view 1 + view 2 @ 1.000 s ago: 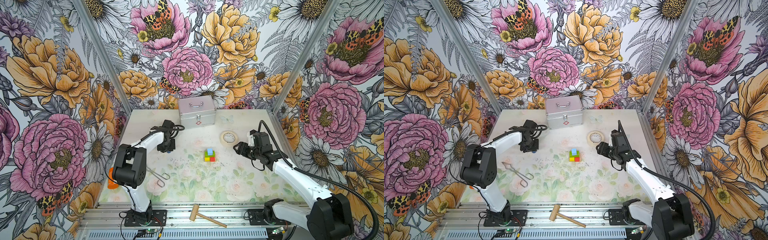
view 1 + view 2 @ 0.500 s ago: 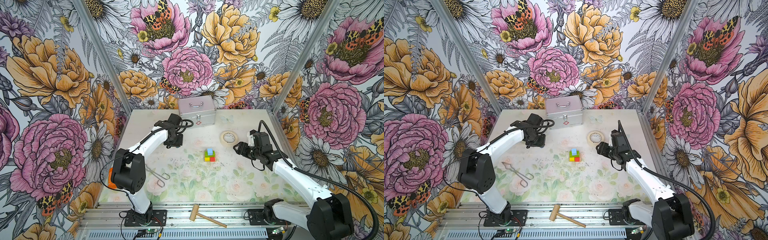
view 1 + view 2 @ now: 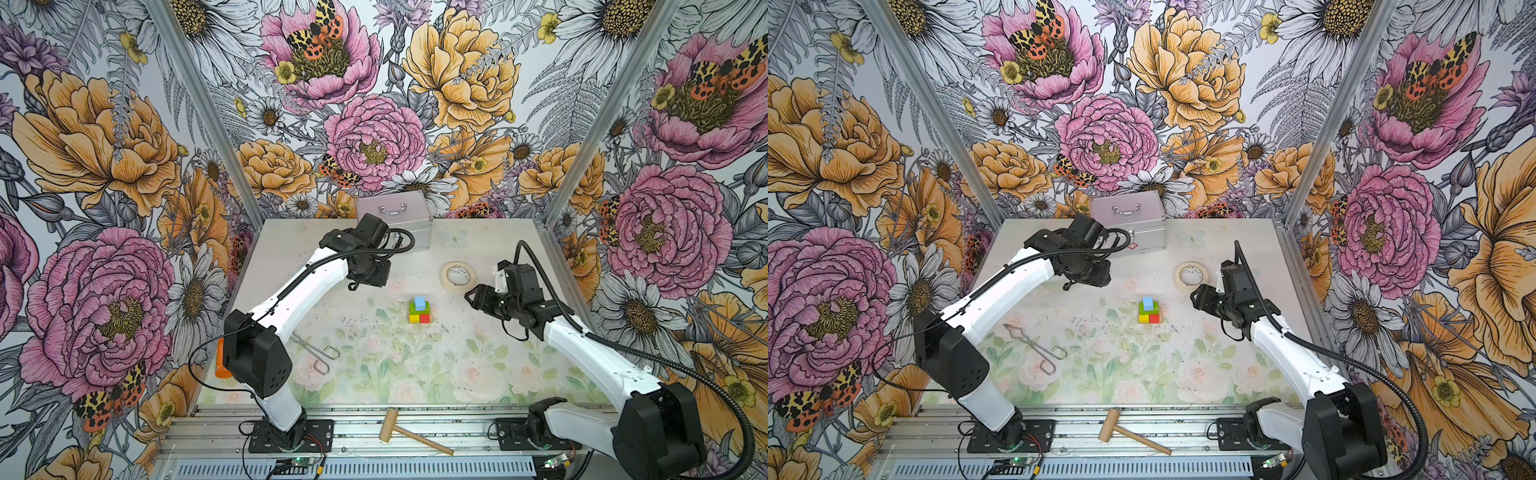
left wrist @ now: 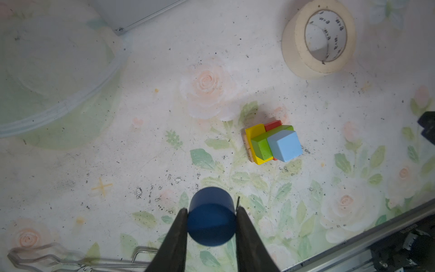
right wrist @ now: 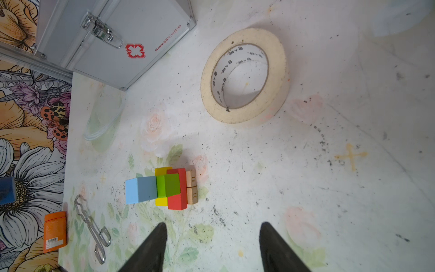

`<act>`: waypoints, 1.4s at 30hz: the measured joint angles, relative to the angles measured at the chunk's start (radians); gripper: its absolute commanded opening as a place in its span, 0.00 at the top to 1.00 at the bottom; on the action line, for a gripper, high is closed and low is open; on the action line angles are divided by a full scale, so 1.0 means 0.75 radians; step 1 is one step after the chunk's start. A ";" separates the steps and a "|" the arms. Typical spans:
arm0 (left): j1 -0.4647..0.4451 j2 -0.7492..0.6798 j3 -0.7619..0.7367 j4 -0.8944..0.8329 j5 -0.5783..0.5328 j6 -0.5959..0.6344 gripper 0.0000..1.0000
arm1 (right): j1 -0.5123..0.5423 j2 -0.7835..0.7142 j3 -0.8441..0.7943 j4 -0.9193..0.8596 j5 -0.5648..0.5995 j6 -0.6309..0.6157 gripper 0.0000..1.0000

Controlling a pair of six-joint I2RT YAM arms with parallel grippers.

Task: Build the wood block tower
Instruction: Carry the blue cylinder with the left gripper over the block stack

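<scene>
Left wrist view: left gripper [image 4: 211, 212] is pinching the dark blue cylinder [image 4: 211, 221] btw its two fingers, held up off the table [image 4: 141, 153] and well apart from the tower [image 4: 270, 143], so not yet on it. Tower stands mid-table. From the bottom up it has two tan bars [image 5: 192, 186] side by side, then yellow bar [image 4: 254, 131] & red bar [image 4: 273, 124] across them, then green bar [image 4: 261, 147], w/ light blue cube [image 4: 284, 146] on top.

Right gripper [image 5: 213, 226] has its fingers spread w/ nothing btw them, and hangs near the tower on the right side. Tape roll [image 3: 457, 274] lies flat near it, toward the back. Metal case [image 3: 399, 216] sits at the back wall, just behind the left arm's wrist. Tongs [image 3: 316, 353] lie front-left, and the mallet [image 3: 411, 432] rests on the front rail.
</scene>
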 measured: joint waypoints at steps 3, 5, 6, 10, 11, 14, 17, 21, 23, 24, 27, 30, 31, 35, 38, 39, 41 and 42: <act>-0.056 0.038 0.088 -0.037 0.000 0.012 0.78 | 0.000 0.000 -0.005 0.008 -0.001 0.000 0.36; -0.094 0.072 0.141 -0.060 0.000 0.028 0.78 | 0.000 0.000 -0.012 0.015 -0.002 0.001 0.36; -0.115 0.093 0.166 -0.069 -0.001 0.031 0.78 | 0.000 0.000 -0.017 0.021 -0.004 0.001 0.36; -0.185 0.167 0.231 -0.095 -0.001 0.043 0.79 | 0.000 0.002 -0.021 0.024 -0.015 0.001 0.36; -0.201 0.188 0.246 -0.100 -0.001 0.044 0.79 | 0.000 0.002 -0.021 0.024 -0.016 0.000 0.36; -0.240 0.251 0.274 -0.110 -0.001 0.044 0.79 | 0.000 0.003 -0.023 0.024 -0.024 -0.001 0.36; -0.267 0.310 0.306 -0.124 -0.001 0.049 0.79 | 0.000 0.003 -0.025 0.024 -0.024 -0.005 0.36; -0.299 0.364 0.345 -0.138 -0.005 0.053 0.79 | -0.003 0.003 -0.033 0.029 -0.024 -0.010 0.35; -0.310 0.380 0.362 -0.141 -0.005 0.054 0.80 | -0.006 0.003 -0.045 0.034 -0.024 -0.011 0.35; -0.316 0.389 0.369 -0.141 -0.005 0.056 0.80 | -0.009 0.003 -0.050 0.034 -0.025 -0.015 0.35; -0.327 0.414 0.390 -0.143 -0.005 0.064 0.80 | -0.019 0.003 -0.067 0.034 -0.024 -0.019 0.36; -0.332 0.436 0.398 -0.144 -0.006 0.065 0.80 | -0.029 0.003 -0.075 0.034 -0.024 -0.020 0.35; -0.332 0.444 0.402 -0.144 -0.006 0.069 0.80 | -0.032 0.003 -0.077 0.034 -0.024 -0.020 0.35; -0.332 0.459 0.407 -0.144 -0.024 0.070 0.80 | -0.046 0.003 -0.079 0.034 -0.024 -0.020 0.35; -0.332 0.472 0.410 -0.144 -0.033 0.074 0.80 | -0.052 0.003 -0.080 0.034 -0.024 -0.020 0.35; -0.332 0.476 0.410 -0.144 -0.036 0.075 0.80 | -0.052 0.003 -0.081 0.035 -0.024 -0.020 0.35; -0.332 0.486 0.411 -0.144 -0.043 0.078 0.80 | -0.055 0.003 -0.084 0.035 -0.024 -0.020 0.35; -0.332 0.492 0.411 -0.144 -0.049 0.078 0.80 | -0.055 0.003 -0.087 0.035 -0.025 -0.020 0.35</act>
